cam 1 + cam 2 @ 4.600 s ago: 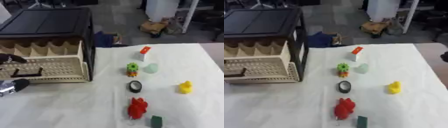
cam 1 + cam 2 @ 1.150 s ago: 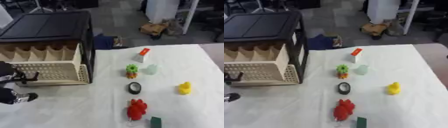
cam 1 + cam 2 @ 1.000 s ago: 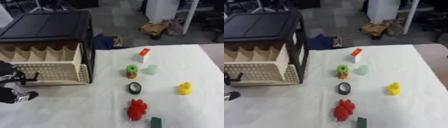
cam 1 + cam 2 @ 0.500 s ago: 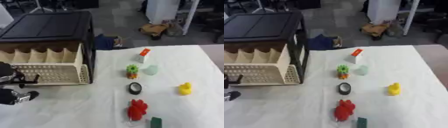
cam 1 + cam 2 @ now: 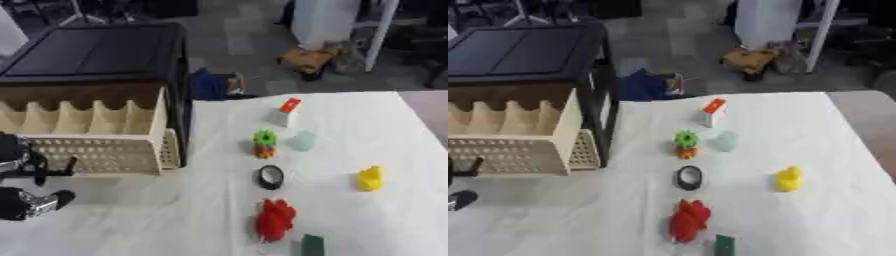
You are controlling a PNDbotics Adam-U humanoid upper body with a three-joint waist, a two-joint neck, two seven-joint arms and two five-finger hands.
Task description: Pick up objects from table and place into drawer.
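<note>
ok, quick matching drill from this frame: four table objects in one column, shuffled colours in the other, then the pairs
Things:
1. duck-shaped toy
2. tape roll
3. crumpled toy near the front edge
4. small block at the front edge

Colours:
A. red
B. dark green
C. yellow
D. black

Pairs: 1-C, 2-D, 3-A, 4-B

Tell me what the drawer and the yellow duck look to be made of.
Drawer: probably matte beige plastic; its front is a perforated grid with moulded dividers behind. Yellow duck: likely rubber or soft plastic, judging by its uniform bright colour and rounded form; the finish is unclear.
</note>
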